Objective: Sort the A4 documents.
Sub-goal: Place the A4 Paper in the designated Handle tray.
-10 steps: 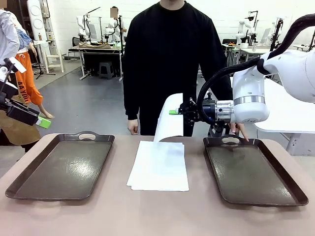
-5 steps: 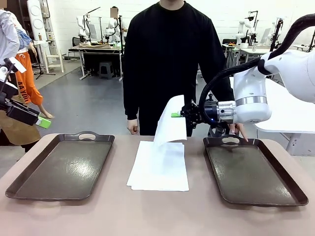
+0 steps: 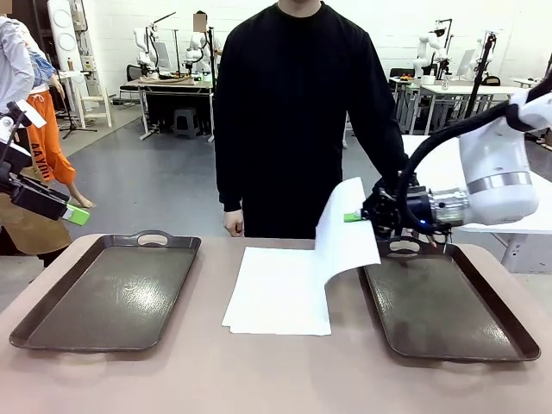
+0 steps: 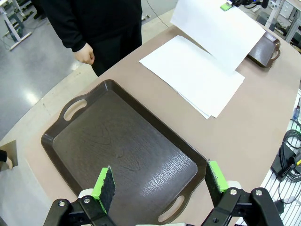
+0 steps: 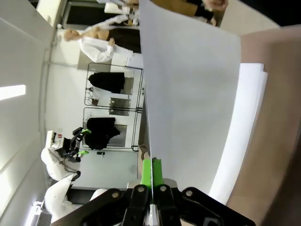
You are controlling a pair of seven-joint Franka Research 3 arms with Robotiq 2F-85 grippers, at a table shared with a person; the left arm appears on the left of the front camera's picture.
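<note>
Right jaws clamped on one A4 sheet (image 3: pixel 345 241) by its edge, hanging between bench-centre stack (image 3: pixel 276 297) and right tray (image 3: pixel 448 319), left jaws apart over left tray (image 4: pixel 117 141); thin pinch, so it may slip or drape across the tray rim.

My front camera looks across the table (image 3: pixel 276 379) at the standing person (image 3: pixel 297 112). My left wrist camera looks down from high; the right sits close. All three share the A4 documents (image 3: pixel 278 293).

Left tray (image 3: pixel 108 293) free; sheet (image 3: pixel 345 237) at right tray (image 3: pixel 448 310)
</note>
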